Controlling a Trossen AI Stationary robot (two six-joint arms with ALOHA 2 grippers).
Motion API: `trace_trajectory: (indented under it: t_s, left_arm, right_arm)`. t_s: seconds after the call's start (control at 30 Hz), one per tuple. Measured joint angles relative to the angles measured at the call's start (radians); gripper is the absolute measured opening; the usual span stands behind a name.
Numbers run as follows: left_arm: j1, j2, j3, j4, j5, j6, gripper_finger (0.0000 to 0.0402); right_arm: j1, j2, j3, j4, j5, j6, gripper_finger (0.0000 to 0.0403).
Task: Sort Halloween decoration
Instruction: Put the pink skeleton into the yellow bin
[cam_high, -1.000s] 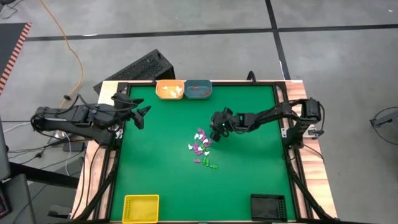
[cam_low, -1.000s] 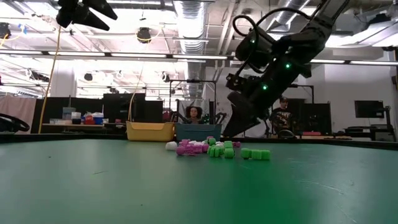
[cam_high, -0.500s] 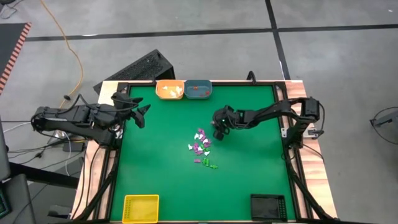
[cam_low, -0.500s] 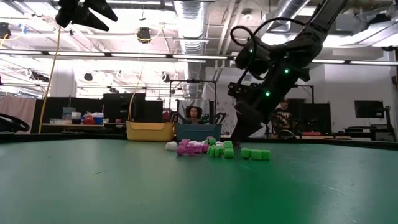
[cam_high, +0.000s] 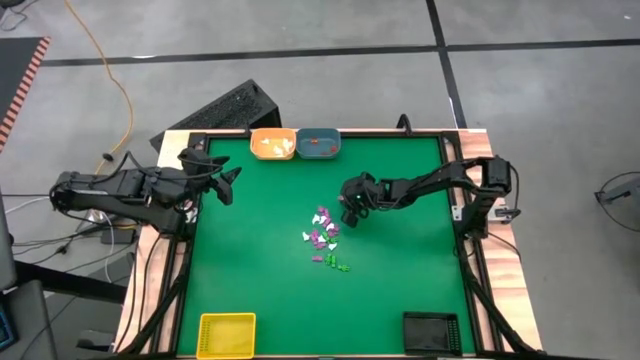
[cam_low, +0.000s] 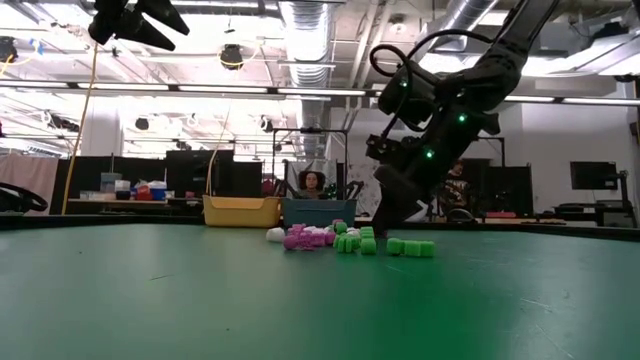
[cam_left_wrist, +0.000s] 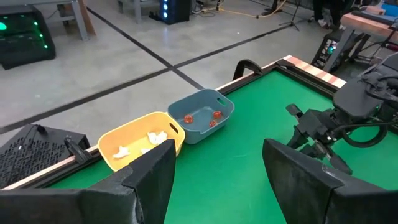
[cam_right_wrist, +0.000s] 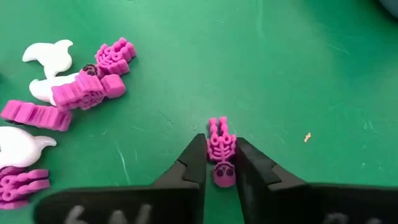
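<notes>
Right wrist view: I see my right hand (cam_right_wrist: 221, 163) pinching a tiny purple plastic skeleton trinket (cam_right_wrist: 221, 151) just beside the scattered pile on the green surface (cam_right_wrist: 298, 68); left hand (cam_left_wrist: 217, 171) waits spread.

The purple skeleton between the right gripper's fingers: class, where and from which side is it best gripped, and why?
Grip the purple skeleton across its narrow ribcage, coming straight down from above. It lies flat on the green table, long and thin, clear of the other trinkets, so its two long sides are free. The right gripper already straddles it that way, one finger on each side. The left gripper waits at the table's left edge.
</notes>
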Motion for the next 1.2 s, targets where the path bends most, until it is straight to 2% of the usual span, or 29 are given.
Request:
trace_trajectory:
  t_s: [0.2, 0.33, 0.67, 0.9, 1.2]
  left_arm:
    - [0.000, 0.000, 0.000, 0.000, 0.000, 0.000, 0.0231]
    - [0.000, 0.000, 0.000, 0.000, 0.000, 0.000, 0.0231]
    - [0.000, 0.000, 0.000, 0.001, 0.000, 0.000, 0.0231]
    - [0.000, -0.003, 0.000, 0.004, 0.066, -0.007, 0.0231]
    - [0.000, -0.031, 0.000, 0.003, 0.194, 0.007, 0.0231]
  right_arm:
    - [-0.005, -0.049, 0.005, -0.037, 0.003, 0.015, 0.0009]
    - [-0.002, -0.088, 0.037, -0.111, -0.005, 0.016, 0.0009]
    - [0.085, -0.153, 0.201, -0.116, 0.002, 0.023, 0.0006]
    - [0.211, -0.040, 0.379, -0.096, 0.009, 0.023, 0.0006]
    - [0.308, 0.210, 0.680, -0.117, 0.027, 0.014, 0.0005]
